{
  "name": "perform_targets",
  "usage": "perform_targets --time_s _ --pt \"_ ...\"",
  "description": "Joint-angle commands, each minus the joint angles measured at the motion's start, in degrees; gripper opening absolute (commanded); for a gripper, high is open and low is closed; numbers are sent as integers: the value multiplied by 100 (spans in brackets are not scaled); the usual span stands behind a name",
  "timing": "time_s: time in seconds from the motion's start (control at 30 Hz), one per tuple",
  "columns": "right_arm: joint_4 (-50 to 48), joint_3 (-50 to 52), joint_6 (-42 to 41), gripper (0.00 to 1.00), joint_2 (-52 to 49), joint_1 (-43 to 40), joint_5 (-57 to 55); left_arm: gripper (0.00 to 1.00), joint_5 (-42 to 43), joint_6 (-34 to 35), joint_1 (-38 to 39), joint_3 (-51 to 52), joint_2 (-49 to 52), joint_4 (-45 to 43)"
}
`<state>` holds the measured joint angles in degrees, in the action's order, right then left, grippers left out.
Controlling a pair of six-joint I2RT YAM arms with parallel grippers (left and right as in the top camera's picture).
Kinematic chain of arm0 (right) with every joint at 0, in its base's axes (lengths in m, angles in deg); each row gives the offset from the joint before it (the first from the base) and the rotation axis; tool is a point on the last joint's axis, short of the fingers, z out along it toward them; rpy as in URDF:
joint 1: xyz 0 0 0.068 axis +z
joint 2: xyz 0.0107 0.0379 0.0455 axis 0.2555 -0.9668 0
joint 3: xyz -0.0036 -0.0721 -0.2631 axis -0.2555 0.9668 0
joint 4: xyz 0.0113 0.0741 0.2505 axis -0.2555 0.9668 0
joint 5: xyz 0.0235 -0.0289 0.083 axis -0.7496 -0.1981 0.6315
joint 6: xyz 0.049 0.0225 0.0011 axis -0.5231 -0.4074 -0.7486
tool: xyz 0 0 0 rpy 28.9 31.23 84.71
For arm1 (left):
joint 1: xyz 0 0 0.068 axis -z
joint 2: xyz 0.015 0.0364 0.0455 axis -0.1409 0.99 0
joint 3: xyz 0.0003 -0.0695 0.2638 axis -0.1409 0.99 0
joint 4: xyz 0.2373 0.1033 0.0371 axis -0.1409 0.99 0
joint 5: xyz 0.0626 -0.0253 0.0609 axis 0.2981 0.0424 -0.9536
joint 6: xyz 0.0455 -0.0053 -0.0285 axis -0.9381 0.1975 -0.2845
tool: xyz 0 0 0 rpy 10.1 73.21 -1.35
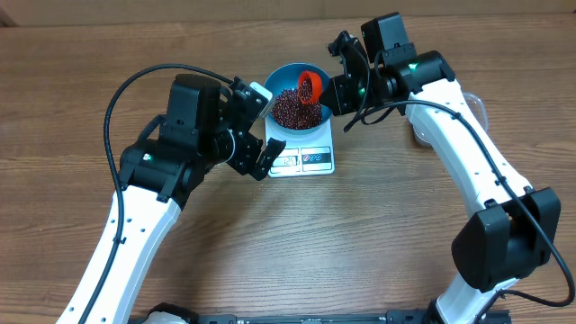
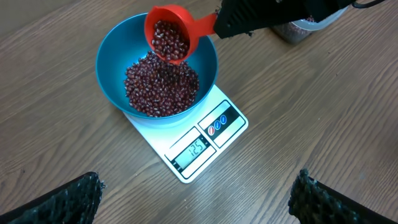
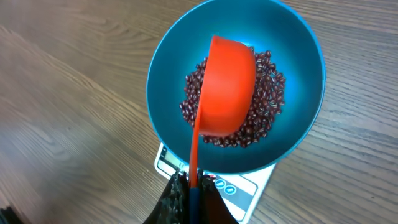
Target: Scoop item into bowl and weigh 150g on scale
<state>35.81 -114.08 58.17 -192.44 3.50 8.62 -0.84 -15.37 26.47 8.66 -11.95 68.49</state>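
Tilted over bowl [image 2: 112,68] on scale [image 2: 186,149] so beans [image 2: 161,87] pour in, red scoop [image 3: 227,87] sits clamped in right pincer [image 3: 191,190]; left pincer [image 2: 194,200] hangs idle, jaws spread wide

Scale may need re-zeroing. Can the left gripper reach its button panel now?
Probably yes: the left gripper hangs open facing the scale, whose button panel lies bare, outside the blue bowl and red scoop.
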Motion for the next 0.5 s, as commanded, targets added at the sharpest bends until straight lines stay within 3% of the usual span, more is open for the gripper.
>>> perform_targets --time_s 0.0,0.07,0.17,0.3,0.4,0.47 --pt "-81 -157 68 4 155 -42 -151 100 79 -125 2 -76 -68 -2" --pt "-105 -157 66 4 155 -76 -48 100 79 -125 2 -76 -68 -2" --pt "39 -157 767 4 155 -72 197 99 79 -125 2 -76 -68 -2" --pt "39 -157 640 4 155 -70 55 100 79 -125 2 -76 -68 -2" --pt "260 -155 1338 4 155 -31 0 100 79 -125 2 -76 -68 -2" --pt "175 -155 1141 4 155 -26 -282 100 79 -125 2 -76 -68 -2"
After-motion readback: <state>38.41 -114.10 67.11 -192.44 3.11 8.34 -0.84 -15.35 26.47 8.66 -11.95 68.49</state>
